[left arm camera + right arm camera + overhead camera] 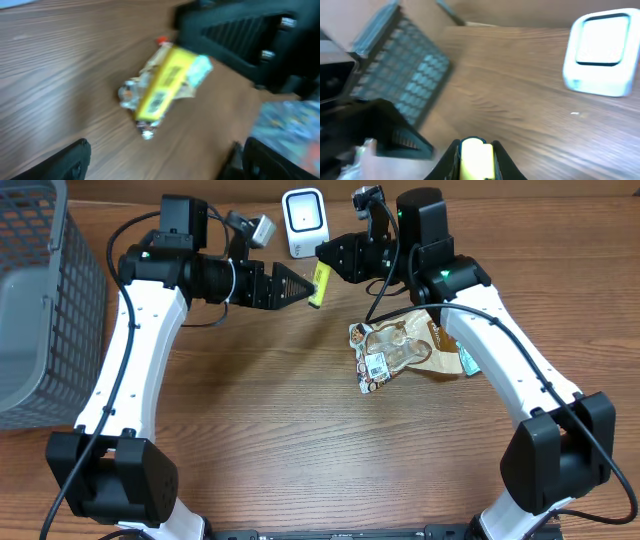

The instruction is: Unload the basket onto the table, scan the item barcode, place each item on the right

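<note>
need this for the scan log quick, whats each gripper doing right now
left gripper: open, holding nothing.
right gripper: shut on the small yellow rectangular pack.

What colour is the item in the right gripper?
Bright yellow; the item shows best in the left wrist view.

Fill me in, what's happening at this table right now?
The right gripper is shut on a small yellow rectangular packet, holding it above the wooden table near the white box-shaped barcode scanner. The left gripper sits right beside the packet with its jaws open, not gripping it. A pile of clear and brown snack packets lies under the right arm, and a grey mesh basket stands at the table's left edge.
</note>
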Motion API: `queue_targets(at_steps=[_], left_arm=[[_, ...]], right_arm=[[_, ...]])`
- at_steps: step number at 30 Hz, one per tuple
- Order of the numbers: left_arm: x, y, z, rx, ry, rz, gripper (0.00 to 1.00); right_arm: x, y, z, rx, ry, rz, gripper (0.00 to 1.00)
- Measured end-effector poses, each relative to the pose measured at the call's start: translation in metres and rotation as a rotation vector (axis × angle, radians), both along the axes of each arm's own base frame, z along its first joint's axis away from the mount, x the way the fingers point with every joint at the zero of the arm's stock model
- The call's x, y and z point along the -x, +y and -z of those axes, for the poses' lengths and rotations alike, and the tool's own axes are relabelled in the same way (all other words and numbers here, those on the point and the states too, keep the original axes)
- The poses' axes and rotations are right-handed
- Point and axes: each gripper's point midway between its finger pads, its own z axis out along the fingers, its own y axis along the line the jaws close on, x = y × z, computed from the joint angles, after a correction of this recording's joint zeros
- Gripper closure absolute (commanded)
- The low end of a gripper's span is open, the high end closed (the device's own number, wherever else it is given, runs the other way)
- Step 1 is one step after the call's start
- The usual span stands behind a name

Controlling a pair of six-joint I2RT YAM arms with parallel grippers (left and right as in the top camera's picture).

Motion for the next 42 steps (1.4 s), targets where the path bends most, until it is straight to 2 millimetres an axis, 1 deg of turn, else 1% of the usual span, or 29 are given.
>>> queue_targets(at_steps=[3, 6, 7, 10, 12, 13, 14, 15, 16, 17, 19, 21, 22, 23, 25, 27, 28, 29, 30, 32, 33, 34, 37, 39, 40, 42], left_arm=[[-0.012, 0.026, 0.014, -0.102, 0.030, -0.124, 0.07], [-0.024, 0.057, 0.027, -0.214, 0.051, -0.257, 0.02], [-0.026, 0.065, 0.029, -0.238, 0.054, -0.285, 0.01], [-0.034, 0.096, 0.038, -0.339, 0.068, -0.408, 0.00], [-0.037, 0.112, 0.041, -0.386, 0.074, -0.475, 0.00], [-0.040, 0.120, 0.041, -0.403, 0.068, -0.508, 0.00], [-0.042, 0.124, 0.040, -0.408, 0.065, -0.523, 0.00], [-0.046, 0.136, 0.040, -0.424, 0.057, -0.565, 0.00], [-0.047, 0.140, 0.040, -0.426, 0.056, -0.576, 0.00], [-0.049, 0.150, 0.039, -0.430, 0.052, -0.605, 0.00], [-0.051, 0.169, 0.039, -0.434, 0.061, -0.661, 0.00], [-0.048, 0.190, 0.040, -0.436, 0.092, -0.723, 0.00], [-0.043, 0.198, 0.043, -0.438, 0.120, -0.748, 0.00], [-0.038, 0.211, 0.046, -0.437, 0.158, -0.791, 0.00], [-0.037, 0.217, 0.046, -0.435, 0.168, -0.814, 0.00], [-0.036, 0.218, 0.046, -0.431, 0.174, -0.827, 0.00], [-0.036, 0.217, 0.046, -0.430, 0.175, -0.827, 0.00], [-0.037, 0.217, 0.046, -0.429, 0.175, -0.829, 0.00], [-0.037, 0.217, 0.046, -0.428, 0.177, -0.830, 0.00], [-0.037, 0.217, 0.046, -0.427, 0.178, -0.832, 0.00], [-0.037, 0.217, 0.046, -0.427, 0.178, -0.832, 0.00], [-0.036, 0.217, 0.046, -0.427, 0.178, -0.832, 0.00], [-0.036, 0.217, 0.046, -0.427, 0.180, -0.832, 0.00], [-0.036, 0.217, 0.046, -0.427, 0.180, -0.832, 0.00], [-0.036, 0.217, 0.046, -0.428, 0.180, -0.832, 0.00], [-0.036, 0.217, 0.046, -0.427, 0.180, -0.832, 0.00]], right_arm=[[-0.009, -0.010, 0.009, 0.066, -0.010, 0.078, 0.88], [-0.018, -0.022, 0.014, 0.135, -0.045, 0.137, 0.89], [-0.021, -0.025, 0.015, 0.154, -0.054, 0.149, 0.92], [-0.025, -0.037, 0.023, 0.224, -0.056, 0.199, 0.96], [-0.023, -0.041, 0.025, 0.255, -0.036, 0.209, 0.97], [-0.023, -0.043, 0.022, 0.263, -0.037, 0.213, 0.97], [-0.024, -0.044, 0.014, 0.275, -0.038, 0.217, 0.97], [-0.027, -0.045, 0.003, 0.279, -0.053, 0.226, 0.97], [-0.029, -0.047, -0.011, 0.290, -0.065, 0.237, 0.97], [-0.030, -0.048, -0.021, 0.294, -0.081, 0.246, 0.97], [-0.032, -0.052, -0.054, 0.305, -0.132, 0.270, 0.97], [-0.033, -0.057, -0.098, 0.318, -0.222, 0.307, 0.97], [-0.036, -0.060, -0.119, 0.329, -0.281, 0.332, 0.97], [-0.034, -0.059, -0.145, 0.319, -0.348, 0.345, 0.97], [-0.038, -0.057, -0.171, 0.323, -0.456, 0.369, 0.97], [-0.041, -0.048, -0.195, 0.350, -0.589, 0.379, 0.97], [-0.042, -0.045, -0.200, 0.354, -0.621, 0.382, 0.97], [-0.044, -0.036, -0.208, 0.377, -0.694, 0.375, 0.97], [-0.045, -0.028, -0.211, 0.397, -0.738, 0.363, 0.97], [-0.051, -0.011, -0.209, 0.453, -0.824, 0.334, 0.97], [-0.056, -0.002, -0.203, 0.485, -0.853, 0.315, 0.96], [-0.062, 0.009, -0.191, 0.531, -0.878, 0.291, 0.96], [-0.085, 0.040, -0.146, 0.647, -0.932, 0.220, 0.96], [-0.100, 0.053, -0.115, 0.701, -0.946, 0.187, 0.97], [-0.112, 0.061, -0.092, 0.732, -0.955, 0.176, 0.96], [-0.125, 0.066, -0.062, 0.774, -0.952, 0.162, 0.96]])
